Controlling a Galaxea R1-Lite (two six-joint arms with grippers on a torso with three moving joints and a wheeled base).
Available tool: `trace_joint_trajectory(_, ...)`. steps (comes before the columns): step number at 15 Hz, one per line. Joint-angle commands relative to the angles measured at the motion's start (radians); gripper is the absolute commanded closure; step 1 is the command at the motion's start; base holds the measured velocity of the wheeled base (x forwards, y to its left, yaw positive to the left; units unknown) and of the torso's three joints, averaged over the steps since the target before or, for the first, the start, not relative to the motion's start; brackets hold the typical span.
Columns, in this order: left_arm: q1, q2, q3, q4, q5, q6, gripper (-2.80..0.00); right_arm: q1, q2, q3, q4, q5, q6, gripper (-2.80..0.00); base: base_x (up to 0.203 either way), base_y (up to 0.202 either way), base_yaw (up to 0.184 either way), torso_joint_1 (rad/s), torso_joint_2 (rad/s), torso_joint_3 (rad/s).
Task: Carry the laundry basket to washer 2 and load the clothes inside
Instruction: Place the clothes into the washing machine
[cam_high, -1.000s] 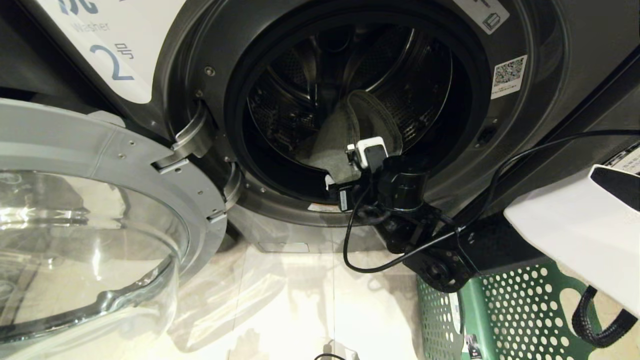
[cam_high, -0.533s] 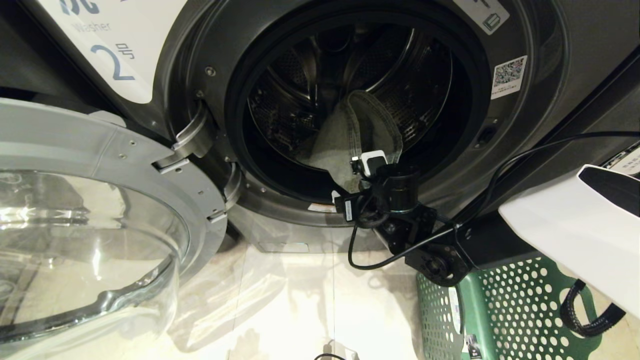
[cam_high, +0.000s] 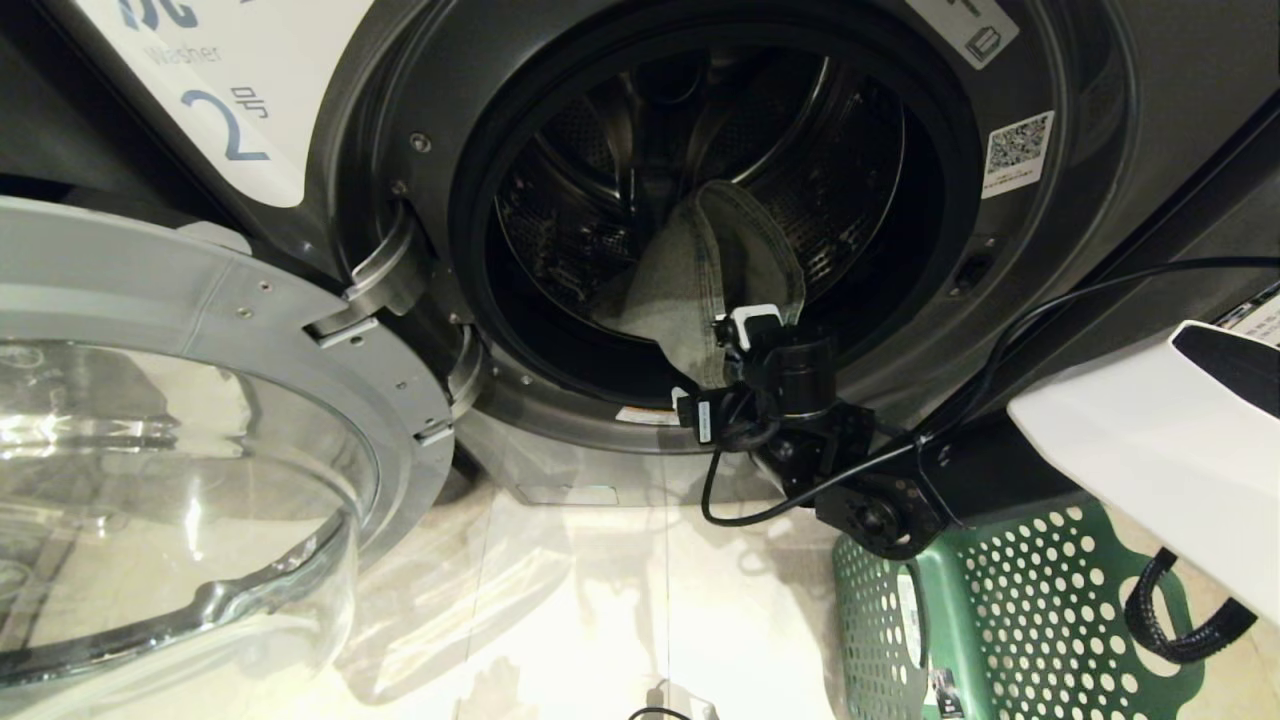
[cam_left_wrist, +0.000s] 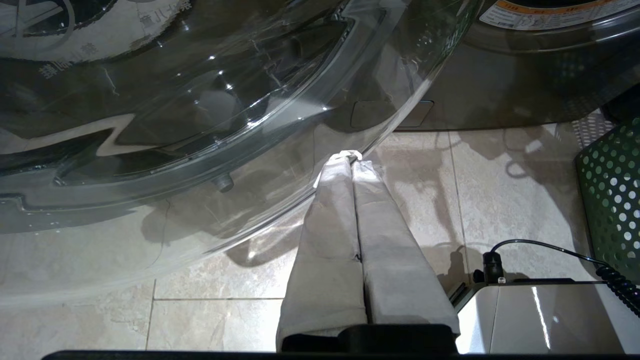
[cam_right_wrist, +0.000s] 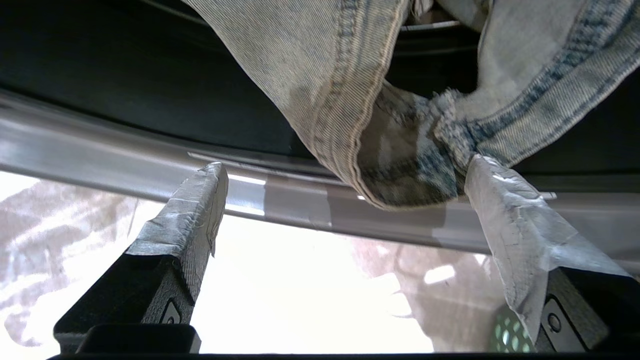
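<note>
right wrist view alone shows the right hand spread, one finger seemingly touching the jeans; left hand pressed together near the washer door.

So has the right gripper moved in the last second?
Yes. The right gripper has come down and toward the robot, out of the drum toward the washer's lower door rim, its jaws open beside the denim garment.

Pale glossy floor tiles, a QR-code sticker above right.
</note>
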Motion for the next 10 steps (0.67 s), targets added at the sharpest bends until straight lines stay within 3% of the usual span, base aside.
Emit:
trace_joint_trajectory(1, 0.0, 0.002, 0.001, 0.0, 0.0, 0.0, 0.0, 0.002, -0.04, 0.001, 0.02, -0.003, 0.001, -2.8, 0.0, 0.0, 0.0, 0.0, 0.0, 0.0)
trace_joint_trajectory(10, 0.0, 0.002, 0.0, 0.0, 0.0, 0.0, 0.0, 0.017, -0.167, 0.078, 0.049, -0.018, 0.005, -2.8, 0.0, 0.0, 0.0, 0.0, 0.0, 0.0)
